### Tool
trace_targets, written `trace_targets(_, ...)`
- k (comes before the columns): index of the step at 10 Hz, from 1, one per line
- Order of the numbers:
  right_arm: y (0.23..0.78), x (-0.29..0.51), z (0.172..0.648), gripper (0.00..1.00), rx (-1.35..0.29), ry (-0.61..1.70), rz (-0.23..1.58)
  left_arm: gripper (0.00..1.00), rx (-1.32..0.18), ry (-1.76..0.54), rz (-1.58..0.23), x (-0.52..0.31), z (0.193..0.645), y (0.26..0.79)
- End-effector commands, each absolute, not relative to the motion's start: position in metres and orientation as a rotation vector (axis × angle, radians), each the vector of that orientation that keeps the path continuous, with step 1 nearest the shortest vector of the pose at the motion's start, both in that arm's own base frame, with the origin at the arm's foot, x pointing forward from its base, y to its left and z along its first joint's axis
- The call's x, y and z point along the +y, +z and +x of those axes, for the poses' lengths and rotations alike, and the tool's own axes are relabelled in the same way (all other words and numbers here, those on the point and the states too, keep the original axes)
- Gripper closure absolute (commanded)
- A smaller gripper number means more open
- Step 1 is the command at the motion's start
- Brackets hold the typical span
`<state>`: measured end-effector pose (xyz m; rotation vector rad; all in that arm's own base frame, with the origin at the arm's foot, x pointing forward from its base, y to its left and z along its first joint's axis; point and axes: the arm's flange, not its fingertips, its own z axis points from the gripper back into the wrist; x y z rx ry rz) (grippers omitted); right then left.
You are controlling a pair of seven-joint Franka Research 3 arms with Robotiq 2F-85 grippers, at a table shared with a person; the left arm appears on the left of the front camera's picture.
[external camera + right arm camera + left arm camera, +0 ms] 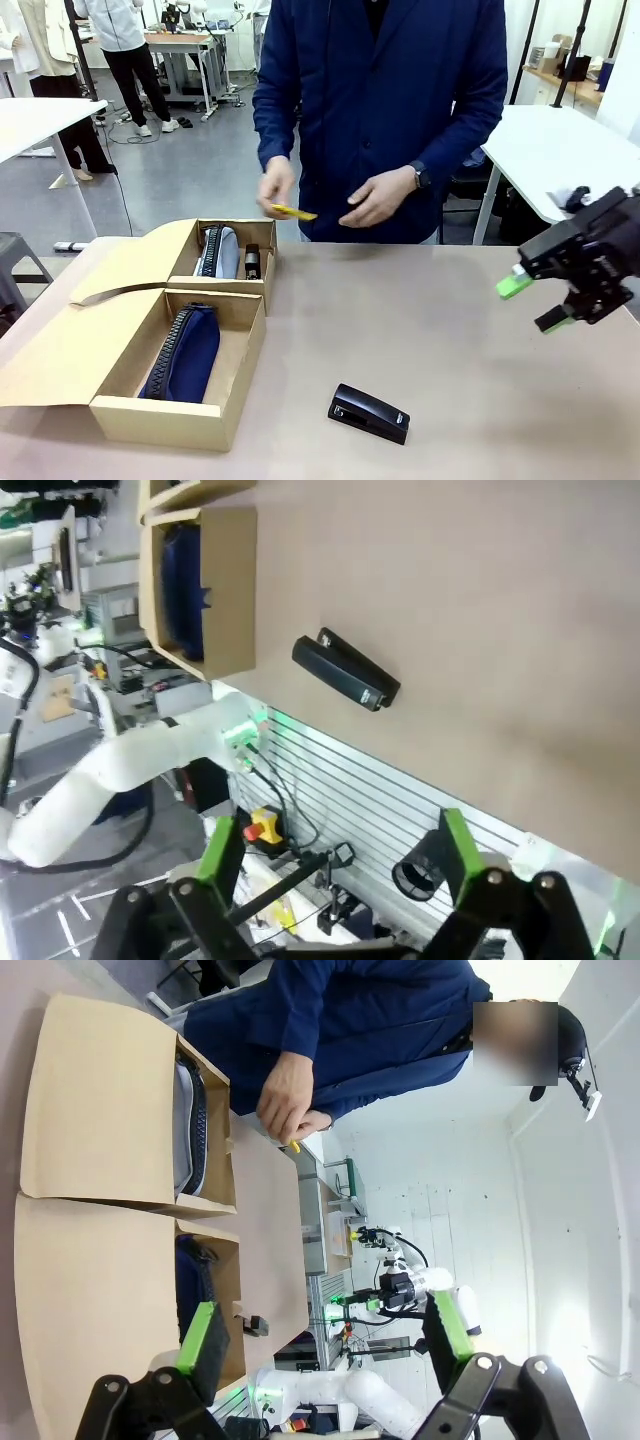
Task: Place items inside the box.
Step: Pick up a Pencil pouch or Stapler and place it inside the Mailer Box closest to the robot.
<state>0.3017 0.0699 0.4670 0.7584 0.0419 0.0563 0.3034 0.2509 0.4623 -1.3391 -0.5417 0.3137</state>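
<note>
Two cardboard boxes lie open at the table's left. A navy pencil pouch (185, 352) rests in the near one. A grey pouch (220, 250) and a small black item (252, 260) sit in the far one. One black stapler (370, 413) lies on the table to the right of the near box. Across the table the person holds a yellow utility knife (293, 212) in one hand. My right gripper (535, 303) hovers open at the far right, well away from the stapler (345, 670). My left gripper (325, 1340) is open and empty, looking over the boxes (100, 1110).
The boxes' lid flaps spread out flat to the left. The person's other hand (380, 197) hovers over the far table edge. Bare tabletop (450, 330) stretches between the stapler and my right gripper.
</note>
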Motion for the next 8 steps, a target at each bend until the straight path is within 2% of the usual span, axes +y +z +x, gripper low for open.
trace_targets(1,0.471,0.034,0.300,0.00,0.051,0.020,0.851,0.00,-0.554,0.296,-1.346,0.250,0.301,0.464)
trace_targets(3,0.469,0.052,0.301,0.00,0.043,0.025,0.800,0.00,-0.554,0.296,-1.346,0.250,0.301,0.464)
trace_targets(4,0.462,0.099,0.297,0.00,0.072,0.072,0.612,0.00,-0.554,0.296,-1.346,0.250,0.301,0.464)
trace_targets(8,0.428,0.223,0.293,0.00,0.118,0.151,0.313,0.00,-0.554,0.296,-1.346,0.250,0.301,0.464)
